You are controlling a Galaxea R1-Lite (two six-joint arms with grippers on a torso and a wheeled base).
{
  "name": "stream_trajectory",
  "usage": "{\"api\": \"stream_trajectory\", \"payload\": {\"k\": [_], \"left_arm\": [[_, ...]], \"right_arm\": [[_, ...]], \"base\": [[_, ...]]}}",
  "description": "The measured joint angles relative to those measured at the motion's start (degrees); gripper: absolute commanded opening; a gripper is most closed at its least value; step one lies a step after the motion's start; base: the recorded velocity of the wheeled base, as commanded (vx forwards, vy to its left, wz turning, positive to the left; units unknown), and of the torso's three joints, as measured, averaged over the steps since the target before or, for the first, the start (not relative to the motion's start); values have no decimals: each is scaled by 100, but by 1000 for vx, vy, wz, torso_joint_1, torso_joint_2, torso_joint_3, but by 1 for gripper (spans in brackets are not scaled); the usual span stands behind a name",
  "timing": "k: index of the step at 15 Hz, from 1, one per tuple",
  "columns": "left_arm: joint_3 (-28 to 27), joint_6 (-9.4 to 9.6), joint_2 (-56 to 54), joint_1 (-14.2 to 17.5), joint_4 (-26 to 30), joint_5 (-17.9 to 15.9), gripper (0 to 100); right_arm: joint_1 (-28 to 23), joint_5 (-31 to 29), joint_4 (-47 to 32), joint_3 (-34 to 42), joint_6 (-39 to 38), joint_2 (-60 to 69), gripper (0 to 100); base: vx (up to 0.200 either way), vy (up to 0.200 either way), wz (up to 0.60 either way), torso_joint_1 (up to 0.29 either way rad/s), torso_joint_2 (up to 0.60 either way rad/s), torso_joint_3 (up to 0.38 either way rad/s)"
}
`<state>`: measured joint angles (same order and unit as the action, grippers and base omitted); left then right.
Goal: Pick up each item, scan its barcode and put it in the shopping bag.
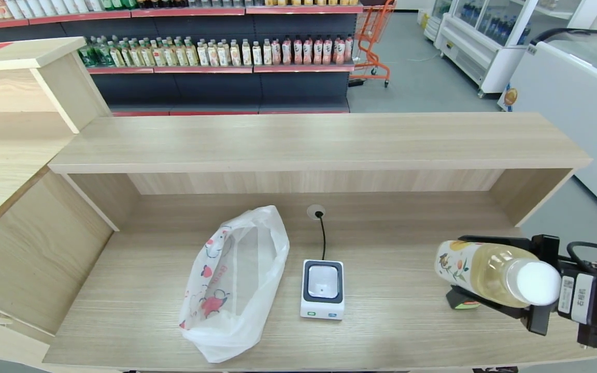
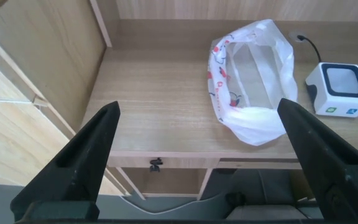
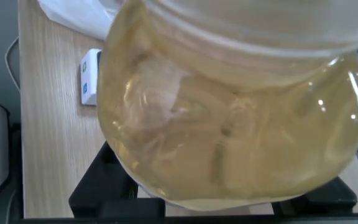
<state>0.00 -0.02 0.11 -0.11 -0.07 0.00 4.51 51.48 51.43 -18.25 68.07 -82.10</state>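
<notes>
right end effector (image 1: 464,270): pinching the bottle (image 1: 495,274) (sideways, white cap toward the robot) over the surface's (image 1: 392,321) right end | left end effector (image 2: 199,109): fingers spread | shopping bag (image 1: 236,280): lying just beside scanner (image 1: 322,288)

- Head view: high, looking down on table (image 1: 381,331)
- Left wrist: off table's edge, shares shopping bag (image 2: 253,118), scanner (image 2: 339,87) with head
- Right wrist: close against bottle (image 3: 229,112)
</notes>
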Motion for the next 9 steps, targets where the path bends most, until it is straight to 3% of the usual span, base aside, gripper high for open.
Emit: {"api": "stream_trajectory", "payload": {"k": [5, 9], "left_arm": [[0, 5, 0, 1, 0, 0, 100], [0, 10, 0, -2, 2, 0, 100]], "right_arm": [[-79, 20, -12, 34, -283, -108, 0], [-302, 83, 24, 26, -260, -516, 0]], "base": [[0, 200, 0, -1, 0, 1], [0, 0, 0, 0, 0, 0]]}}
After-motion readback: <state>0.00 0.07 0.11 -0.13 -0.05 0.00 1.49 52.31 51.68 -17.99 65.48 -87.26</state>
